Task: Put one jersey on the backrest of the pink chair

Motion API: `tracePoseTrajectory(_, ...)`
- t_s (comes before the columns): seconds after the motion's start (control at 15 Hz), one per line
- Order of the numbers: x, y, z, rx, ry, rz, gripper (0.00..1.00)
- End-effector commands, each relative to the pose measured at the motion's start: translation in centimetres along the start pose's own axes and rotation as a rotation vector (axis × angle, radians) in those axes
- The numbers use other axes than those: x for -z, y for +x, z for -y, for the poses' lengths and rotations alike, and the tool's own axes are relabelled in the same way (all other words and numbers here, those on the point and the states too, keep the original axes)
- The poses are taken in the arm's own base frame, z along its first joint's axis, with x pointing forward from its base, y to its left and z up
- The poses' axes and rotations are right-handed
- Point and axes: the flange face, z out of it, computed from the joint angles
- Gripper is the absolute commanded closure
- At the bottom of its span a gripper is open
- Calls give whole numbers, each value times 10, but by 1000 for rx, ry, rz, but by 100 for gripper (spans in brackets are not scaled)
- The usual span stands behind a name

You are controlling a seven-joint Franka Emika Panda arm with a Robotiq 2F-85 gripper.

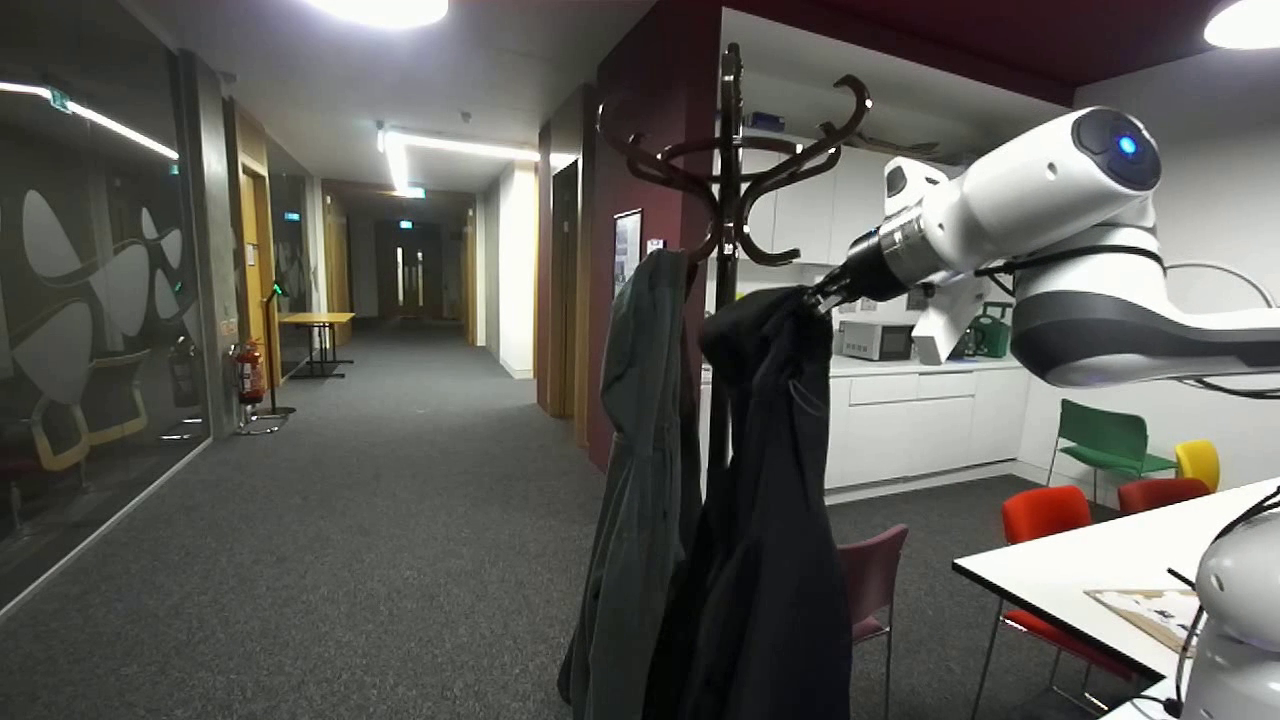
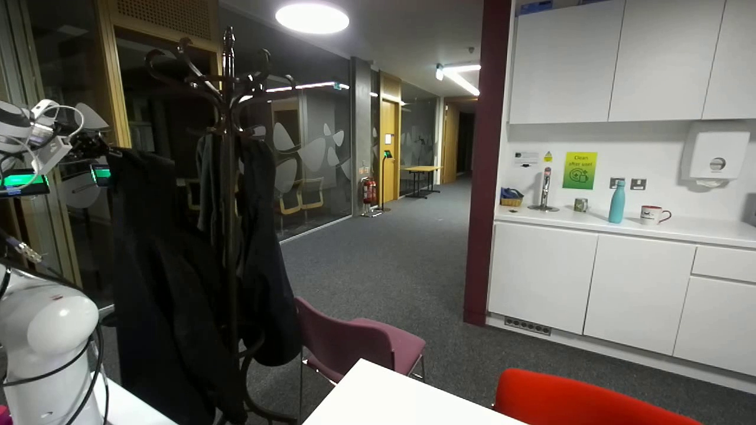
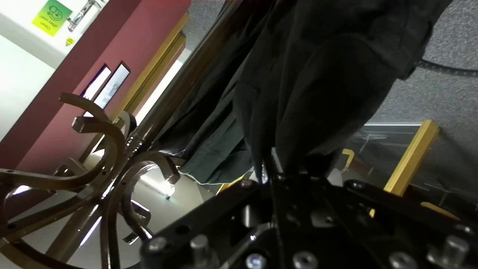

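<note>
Black and limp, the jersey (image 2: 159, 265) hangs from your gripper (image 1: 822, 299), which is clamped on its upper part, just beside the coat stand (image 1: 730, 165) (touching it or not, you cannot tell). A greyer coat (image 1: 640, 470) hangs on the stand itself. In an exterior view you find the pink chair (image 2: 345, 345) across the stand from the jersey, near the white table (image 2: 401, 401).

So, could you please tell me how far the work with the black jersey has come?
Done: the black jersey looks off the brown coat stand.
In hand: the gripper is shut on its upper end, holding it up.
Left: carrying it to the pink chair's backrest, not yet draped, laying it over and letting go.
</note>
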Motion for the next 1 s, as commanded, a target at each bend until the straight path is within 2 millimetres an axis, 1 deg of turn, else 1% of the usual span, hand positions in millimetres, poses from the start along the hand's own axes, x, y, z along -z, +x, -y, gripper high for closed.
tracePoseTrajectory(0.0,20,12,16,45,-22,-24,100)
tracePoseTrajectory(0.2,24,10,26,41,-22,-17,100)
tracePoseTrajectory(0.4,22,9,26,28,-25,6,100)
tracePoseTrajectory(0.73,20,6,17,-46,-31,56,100)
tracePoseTrajectory(0.93,24,-1,5,-101,-55,95,100)
